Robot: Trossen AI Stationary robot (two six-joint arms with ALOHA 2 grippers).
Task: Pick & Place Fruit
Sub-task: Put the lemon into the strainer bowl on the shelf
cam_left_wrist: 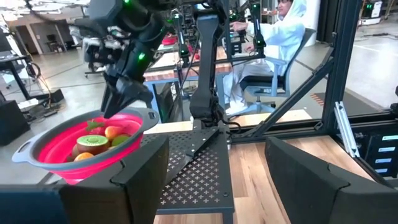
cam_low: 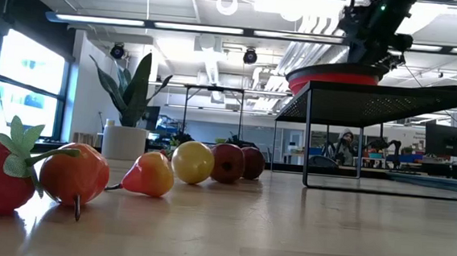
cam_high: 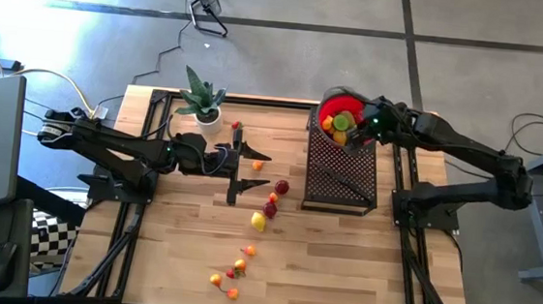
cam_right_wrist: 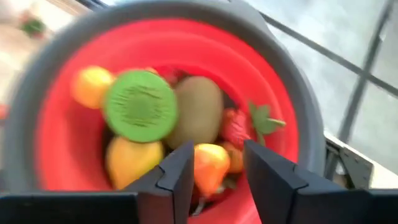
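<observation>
A red bowl [cam_high: 337, 107] with a grey rim stands on a black mesh stand [cam_high: 340, 172] at the table's far right. It holds several fruit: a green kiwi half [cam_right_wrist: 140, 106], a brown kiwi [cam_right_wrist: 198, 111] and a yellow one [cam_right_wrist: 129, 160]. My right gripper [cam_right_wrist: 219, 171] hangs open over the bowl, slanting down. An orange fruit [cam_right_wrist: 208, 167] lies in the bowl under the gap between its fingers. More fruit [cam_high: 269, 202] lies loose on the table's middle. My left gripper [cam_high: 251, 170] waits open and level above the table, left of that fruit.
A potted green plant [cam_high: 202, 103] stands at the far left of the table. Loose fruit runs in a line from the middle [cam_high: 258, 222] toward the near edge [cam_high: 224, 284]. Bare wood shows at the near right. A person in white [cam_left_wrist: 273, 43] sits beyond the table.
</observation>
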